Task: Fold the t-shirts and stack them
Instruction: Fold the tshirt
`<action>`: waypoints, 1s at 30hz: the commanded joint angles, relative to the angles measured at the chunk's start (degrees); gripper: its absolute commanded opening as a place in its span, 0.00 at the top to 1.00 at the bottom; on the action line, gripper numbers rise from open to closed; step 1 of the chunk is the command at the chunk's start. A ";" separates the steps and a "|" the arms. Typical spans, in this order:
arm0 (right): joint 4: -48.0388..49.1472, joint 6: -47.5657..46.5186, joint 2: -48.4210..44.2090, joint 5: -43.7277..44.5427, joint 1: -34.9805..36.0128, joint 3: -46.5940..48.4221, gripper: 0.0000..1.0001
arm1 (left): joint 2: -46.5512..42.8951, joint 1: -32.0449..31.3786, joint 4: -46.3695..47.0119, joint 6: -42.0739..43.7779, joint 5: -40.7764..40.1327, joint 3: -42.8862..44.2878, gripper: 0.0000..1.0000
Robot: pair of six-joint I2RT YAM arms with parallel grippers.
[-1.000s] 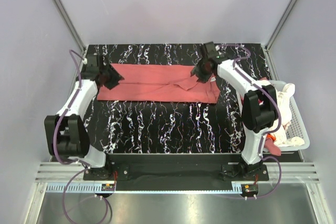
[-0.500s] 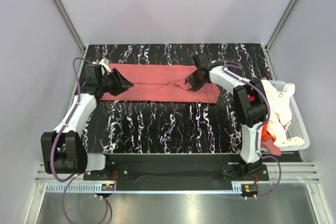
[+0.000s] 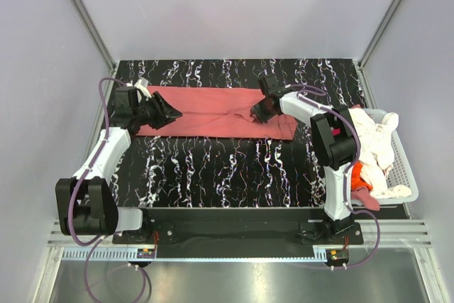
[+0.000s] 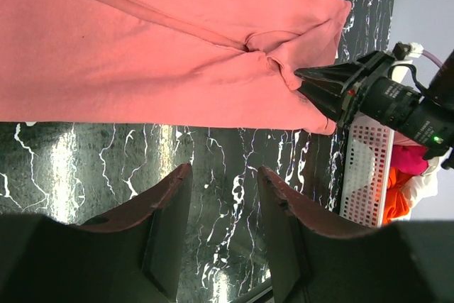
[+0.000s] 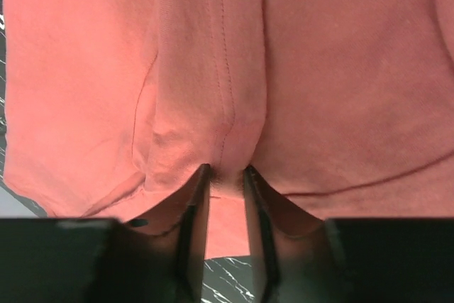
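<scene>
Black marbled counter (image 3: 227,168) carries a salmon-pink t-shirt (image 3: 206,111); right pincer (image 5: 225,172) pinches its fold, left pincer (image 4: 223,175) is spread. White basket (image 3: 408,175) beside holds cream t-shirt (image 3: 372,140), orange t-shirt (image 3: 362,173).

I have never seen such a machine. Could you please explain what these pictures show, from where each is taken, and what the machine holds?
These are two robot arms, each ending in a two-finger gripper. The wide picture looks down from above; the other two come from cameras on the wrists. On the black marbled table lies a salmon-pink t-shirt, folded into a long band. More shirts sit in the white basket at the right. The left gripper is open near the shirt's edge, holding nothing. The right gripper pinches a small ridge of that shirt.
</scene>
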 commanded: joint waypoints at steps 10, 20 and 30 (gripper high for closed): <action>5.66 -2.60 0.55 3.17 0.60 4.48 1.00 | -1.85 0.01 2.38 0.11 1.79 0.10 0.53; 6.54 -16.31 12.59 -6.39 0.51 23.99 0.81 | -1.33 0.01 2.38 0.28 1.18 -0.08 0.53; 6.02 -26.07 2.94 -5.18 -0.45 19.09 0.64 | 0.34 0.01 2.38 0.55 0.65 0.01 0.52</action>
